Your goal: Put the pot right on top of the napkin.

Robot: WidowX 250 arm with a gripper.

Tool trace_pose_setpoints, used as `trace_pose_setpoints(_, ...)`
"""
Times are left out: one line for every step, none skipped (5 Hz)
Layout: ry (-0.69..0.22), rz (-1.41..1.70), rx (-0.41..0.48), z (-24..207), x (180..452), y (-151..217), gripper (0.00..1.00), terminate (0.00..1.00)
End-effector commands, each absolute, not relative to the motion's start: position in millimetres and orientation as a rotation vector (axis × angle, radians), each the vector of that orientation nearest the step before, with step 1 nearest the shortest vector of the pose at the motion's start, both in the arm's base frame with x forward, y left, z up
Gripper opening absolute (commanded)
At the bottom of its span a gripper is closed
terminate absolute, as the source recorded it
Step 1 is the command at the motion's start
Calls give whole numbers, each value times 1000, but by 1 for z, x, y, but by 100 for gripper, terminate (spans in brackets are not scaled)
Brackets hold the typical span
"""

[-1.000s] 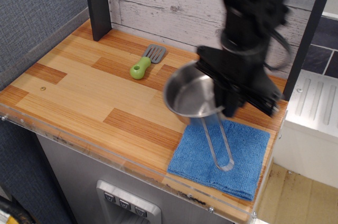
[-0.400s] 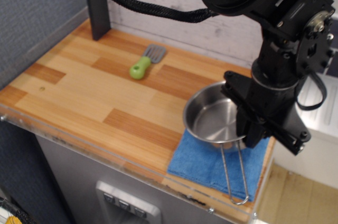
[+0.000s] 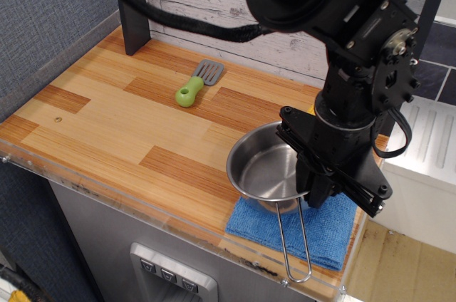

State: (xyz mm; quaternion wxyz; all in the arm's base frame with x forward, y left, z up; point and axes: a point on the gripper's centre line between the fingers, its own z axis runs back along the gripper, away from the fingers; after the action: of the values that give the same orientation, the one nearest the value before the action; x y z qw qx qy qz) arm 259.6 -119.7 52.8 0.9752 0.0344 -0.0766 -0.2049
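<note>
Placing step: gripper [image 3: 313, 191] clamped on rim of pot [image 3: 265, 170], lower centre-right of frame, overlapping left part of napkin [image 3: 329, 234]; next move likely needs shift rightward, lowering, then release

Shiny steel pot [image 3: 262, 172] sits over blue napkin [image 3: 329, 227], handle overhanging.

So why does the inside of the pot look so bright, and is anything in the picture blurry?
In the one view, observation.image, the pot is shiny steel, so its inside catches the room light and shows pale patches. The picture is mostly sharp: the spatula and the blue napkin look crisp. The black gripper is so dark that its details are hard to see.
</note>
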Motion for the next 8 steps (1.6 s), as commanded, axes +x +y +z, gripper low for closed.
trace_pose_setpoints(-190,-438,56,60,241,-118,0,0)
trace_pose_setpoints(-197,-460,54,59,240,-125,0,0)
trace_pose_setpoints(-203,-470,54,60,241,-129,0,0)
trace_pose_setpoints(-200,-476,54,57,242,-131,0,0)
trace_pose_setpoints(-186,-470,54,56,244,-127,100,0)
trace_pose_setpoints(-172,-486,42,60,247,-123,100,0)
trace_pose_setpoints(-170,-495,-8,66,252,-119,100,0)
trace_pose_setpoints(-258,-329,-100,98,267,-82,100,0)
